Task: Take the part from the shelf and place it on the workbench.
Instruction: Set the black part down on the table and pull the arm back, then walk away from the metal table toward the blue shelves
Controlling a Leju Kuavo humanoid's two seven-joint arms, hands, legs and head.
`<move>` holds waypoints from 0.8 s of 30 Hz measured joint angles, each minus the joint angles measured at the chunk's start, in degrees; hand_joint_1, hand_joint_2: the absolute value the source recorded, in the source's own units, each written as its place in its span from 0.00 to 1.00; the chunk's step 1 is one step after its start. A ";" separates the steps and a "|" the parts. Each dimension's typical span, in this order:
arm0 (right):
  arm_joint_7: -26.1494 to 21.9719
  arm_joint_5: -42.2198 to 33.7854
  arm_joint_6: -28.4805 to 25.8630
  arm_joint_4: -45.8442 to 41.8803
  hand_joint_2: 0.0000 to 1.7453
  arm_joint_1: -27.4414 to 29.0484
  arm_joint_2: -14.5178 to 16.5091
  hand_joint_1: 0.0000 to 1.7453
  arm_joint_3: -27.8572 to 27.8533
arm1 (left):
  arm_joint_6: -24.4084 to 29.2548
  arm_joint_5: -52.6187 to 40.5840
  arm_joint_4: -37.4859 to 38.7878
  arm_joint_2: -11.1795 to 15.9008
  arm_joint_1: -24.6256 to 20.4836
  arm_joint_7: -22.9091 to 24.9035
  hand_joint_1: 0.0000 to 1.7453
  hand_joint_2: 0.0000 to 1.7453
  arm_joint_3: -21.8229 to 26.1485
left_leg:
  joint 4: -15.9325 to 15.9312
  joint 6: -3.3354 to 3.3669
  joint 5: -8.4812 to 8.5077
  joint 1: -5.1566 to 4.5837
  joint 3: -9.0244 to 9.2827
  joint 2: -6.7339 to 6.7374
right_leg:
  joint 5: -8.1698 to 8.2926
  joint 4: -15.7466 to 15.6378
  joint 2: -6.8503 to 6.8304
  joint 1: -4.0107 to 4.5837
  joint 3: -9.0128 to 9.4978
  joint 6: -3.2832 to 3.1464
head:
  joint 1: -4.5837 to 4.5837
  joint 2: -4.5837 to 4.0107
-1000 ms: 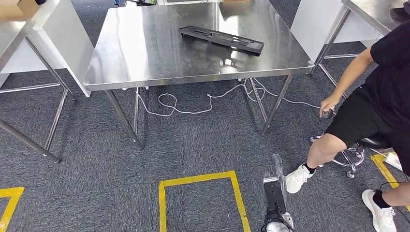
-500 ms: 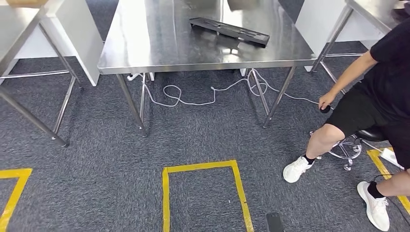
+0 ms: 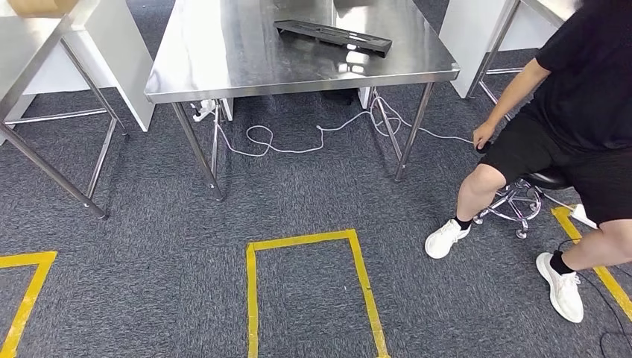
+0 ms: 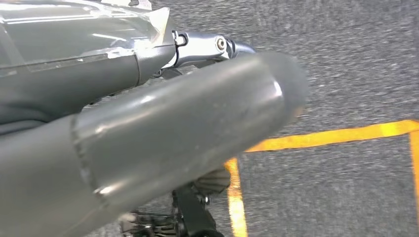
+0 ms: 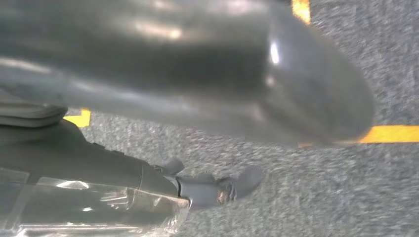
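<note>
While the head view is looking down at the floor, entries are running largest to smallest:

Carpet (image 3: 149, 261): grey, lying under everything.

Workbench (image 3: 223, 52): steel, standing on thin legs at the far side of the scene, its top reflecting light.

Side tables: one steel frame (image 3: 45, 149) is standing off to the left, another (image 3: 492, 45) to the right beyond the person.

Person (image 3: 574, 112): sitting on a stool (image 3: 522, 198) to the right of the workbench, dark clothes, white shoes, one hand reaching down toward the floor.

Floor tape (image 3: 305, 242): yellow, outlining a box in front of the workbench; more strips are running at far left and far right.

Part (image 3: 332, 35): long, flat, black, lying on the workbench top near its far right portion, nothing touching it.

Cable (image 3: 298, 145): white, looping on the carpet beneath the workbench.

Left hand (image 4: 163, 123): hanging over carpet and tape; fingers extended, holding nothing.

Right hand (image 5: 197, 74): blurred, also over carpet; fingers stretched out, nothing in them.
</note>
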 joint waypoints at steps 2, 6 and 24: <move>0.00 0.01 0.00 0.13 0.00 0.02 0.03 0.00 0.00 | 0.01 0.00 0.00 0.09 0.03 0.00 0.00 0.00 0.00 | 7.14 -0.11 -4.33 -0.07 -0.55 -0.16 | 1.23 0.32 -0.04 0.54 -1.53 -0.36 | -0.14 0.00; 1.67 -0.32 0.87 0.52 0.00 0.08 0.05 0.00 -0.04 | 0.00 -0.02 -0.01 0.15 -0.04 0.00 0.00 0.00 -0.01 | 5.58 1.21 -0.68 -0.52 5.59 -0.36 | 2.76 2.05 0.00 1.31 -4.99 -0.21 | -0.18 0.00; 14.15 4.37 5.15 1.88 0.00 1.37 0.37 0.00 1.08 | -0.02 -1.01 -0.06 -0.34 -0.48 -1.79 0.00 0.00 -0.04 | -6.57 1.44 4.20 -0.38 6.47 0.23 | -0.23 2.03 0.60 -1.44 0.14 5.84 | 0.68 0.00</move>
